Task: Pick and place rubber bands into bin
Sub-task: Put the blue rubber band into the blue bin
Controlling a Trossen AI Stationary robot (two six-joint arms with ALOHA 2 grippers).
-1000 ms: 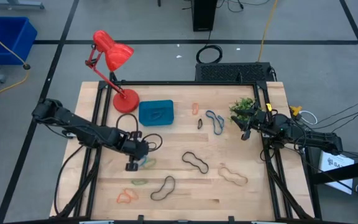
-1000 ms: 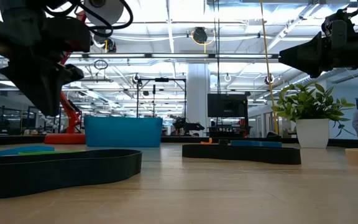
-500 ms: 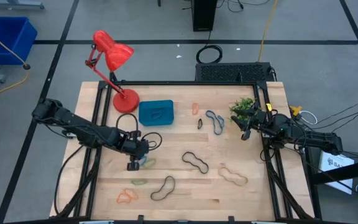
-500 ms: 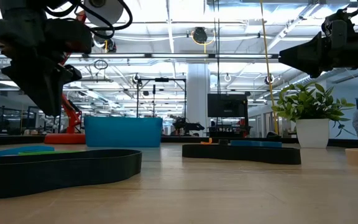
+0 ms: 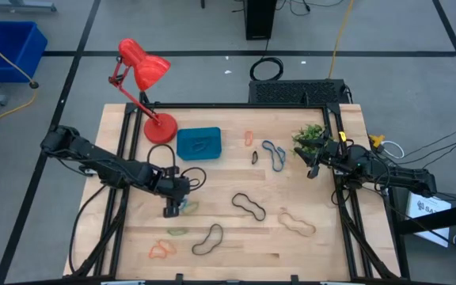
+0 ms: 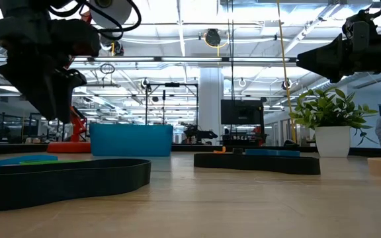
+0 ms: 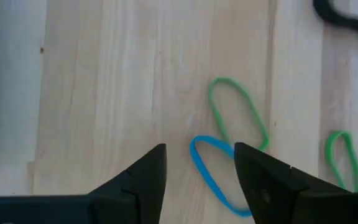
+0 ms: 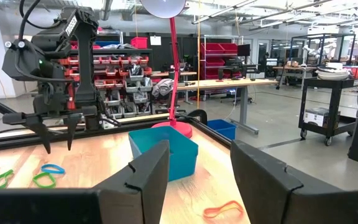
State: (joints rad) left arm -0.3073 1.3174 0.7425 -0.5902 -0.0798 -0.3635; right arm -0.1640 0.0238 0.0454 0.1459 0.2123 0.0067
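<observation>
Two end effectors released: left (image 7: 196, 163) poised over blue band (image 7: 209, 173) beside green band (image 7: 236, 111) on bench (image 5: 323, 245); right (image 5: 310, 169) idle near plant (image 5: 310, 134).

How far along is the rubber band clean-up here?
Done: the small teal plastic bin's contents are unclear. In hand: nothing; the left gripper hangs, jaws open, over a thin blue rubber band. Left: roughly ten loose bands on the wooden table. Right gripper waits by the potted plant.
</observation>
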